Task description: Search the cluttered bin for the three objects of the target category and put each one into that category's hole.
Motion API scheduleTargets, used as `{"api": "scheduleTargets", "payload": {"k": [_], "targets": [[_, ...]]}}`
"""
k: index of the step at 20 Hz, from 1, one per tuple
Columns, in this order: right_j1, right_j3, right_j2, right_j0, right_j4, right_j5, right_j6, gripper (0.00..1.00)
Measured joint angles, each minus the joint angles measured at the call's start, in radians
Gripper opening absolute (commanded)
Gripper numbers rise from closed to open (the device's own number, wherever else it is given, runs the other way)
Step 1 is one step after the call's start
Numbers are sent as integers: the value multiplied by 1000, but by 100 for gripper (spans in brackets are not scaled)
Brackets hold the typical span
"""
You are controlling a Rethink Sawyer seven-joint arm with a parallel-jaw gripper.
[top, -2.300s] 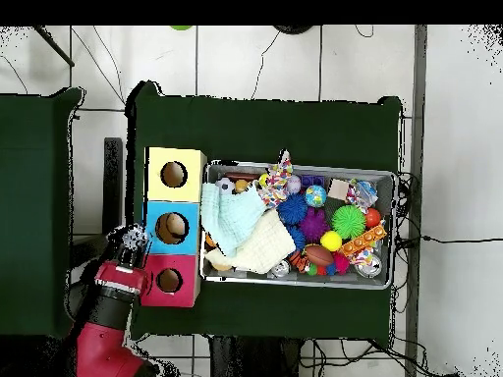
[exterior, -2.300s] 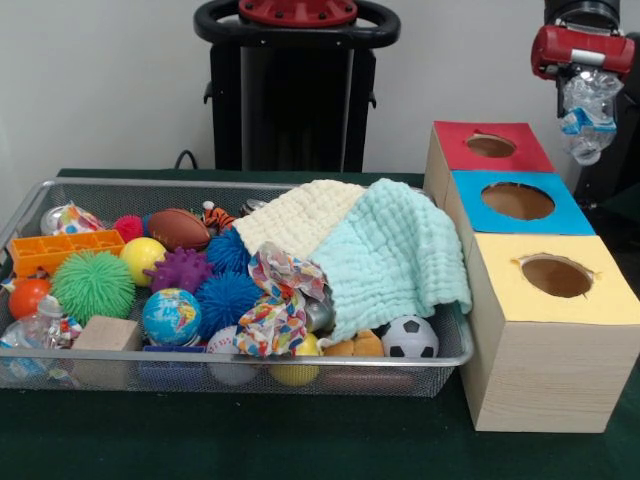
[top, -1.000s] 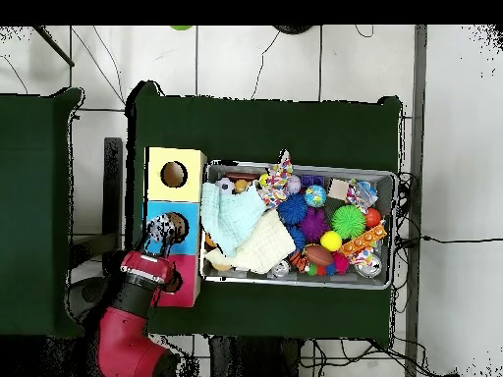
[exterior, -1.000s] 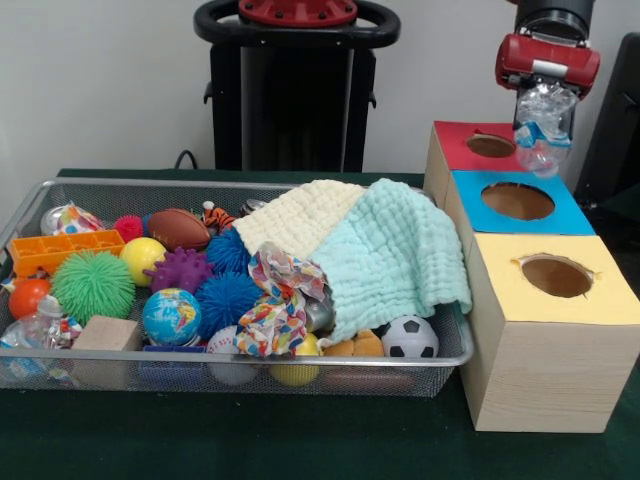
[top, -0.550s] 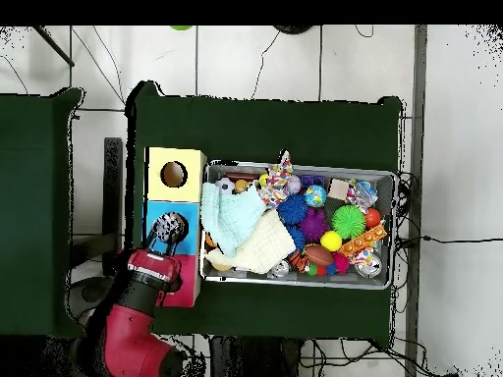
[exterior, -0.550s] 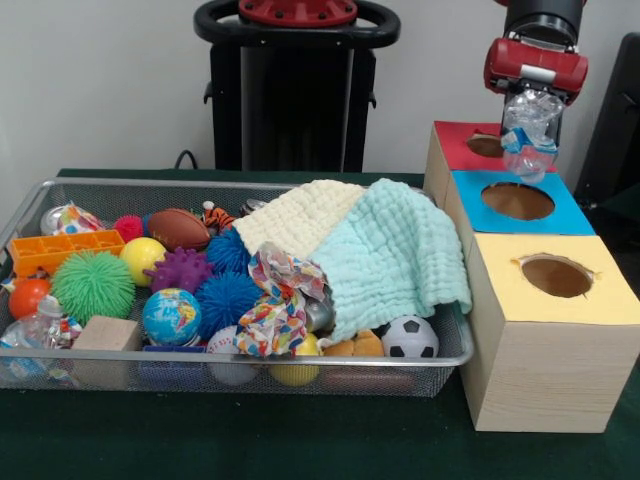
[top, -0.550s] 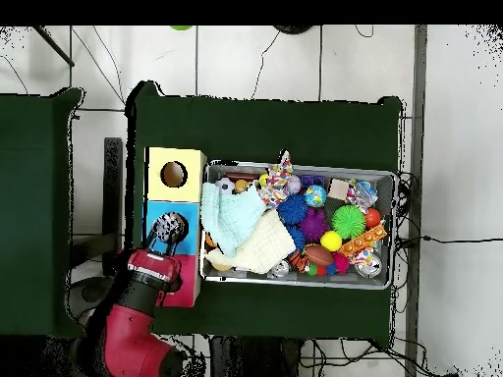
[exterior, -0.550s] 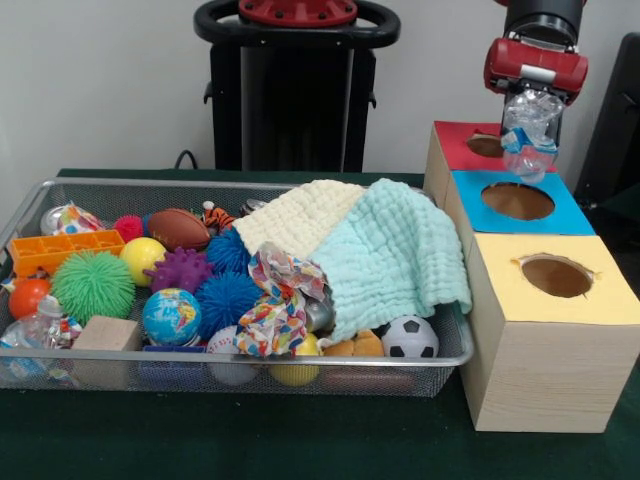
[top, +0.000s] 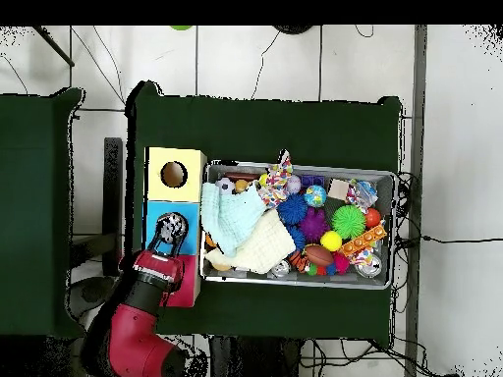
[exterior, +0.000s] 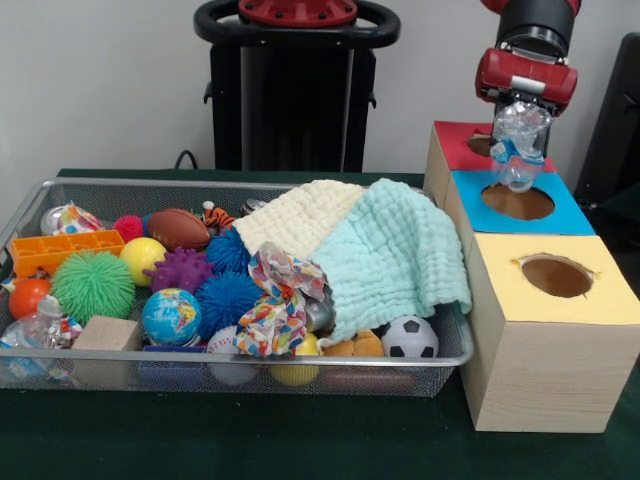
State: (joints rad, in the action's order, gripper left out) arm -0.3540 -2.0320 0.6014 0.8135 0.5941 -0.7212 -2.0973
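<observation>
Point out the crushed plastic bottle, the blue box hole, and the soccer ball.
crushed plastic bottle [exterior: 517,150], front view, middle of its clear body
blue box hole [exterior: 518,203], front view, its dark opening
soccer ball [exterior: 410,338], front view, its centre

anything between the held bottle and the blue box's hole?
Nothing visible. The gripper holds the crumpled plastic bottle directly over the blue box; its hole is open and uncovered. The mint cloth drapes over the bin's edge beside the box but stops short of the hole.
</observation>
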Motion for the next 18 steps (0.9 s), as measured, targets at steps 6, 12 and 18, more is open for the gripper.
{"api": "scheduleTargets", "payload": {"k": [6, 12, 18], "targets": [[21, 0, 0, 0, 0, 0, 0, 0], [29, 0, 0, 0, 0, 0, 0, 0], [29, 0, 0, 1, 0, 0, 0, 100]]}}
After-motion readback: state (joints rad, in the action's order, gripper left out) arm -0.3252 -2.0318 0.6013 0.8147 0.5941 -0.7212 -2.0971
